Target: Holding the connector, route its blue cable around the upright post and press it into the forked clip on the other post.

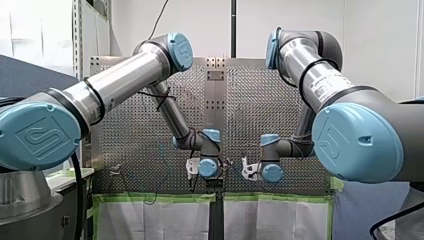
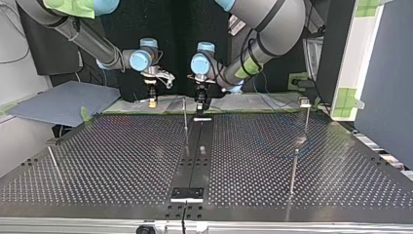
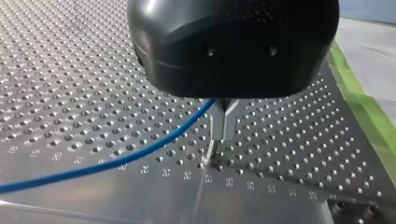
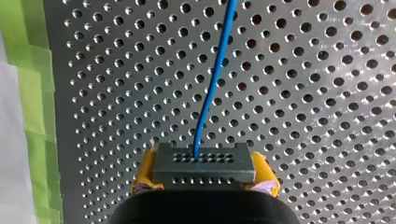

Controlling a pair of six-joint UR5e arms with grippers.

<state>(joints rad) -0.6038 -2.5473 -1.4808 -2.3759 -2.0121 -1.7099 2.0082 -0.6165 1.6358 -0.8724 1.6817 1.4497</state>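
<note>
My right gripper [image 4: 204, 164] is shut on a dark grey connector [image 4: 224, 171], held between its yellow pads [image 4: 145, 169]. The blue cable [image 4: 212, 88] leaves the connector and runs straight ahead over the perforated table. In the left wrist view the blue cable [image 3: 116, 161] rises from the table and goes in between my left gripper's [image 3: 222, 133] shut metal fingers, near their base. At the far edge in the top view, my right gripper [image 2: 153, 101] and my left gripper [image 2: 200, 108] hang low, side by side. A thin upright post [image 2: 185, 119] stands between them. A post topped with a clip [image 2: 305, 102] stands at that view's right.
Another thin post [image 2: 293, 170] stands nearer the camera at the top view's right, and a leaning rod [image 2: 53, 163] at its left. A black plate [image 2: 187, 194] sits at the near middle. Green tape [image 4: 32, 93] lines the table edge beside my right gripper.
</note>
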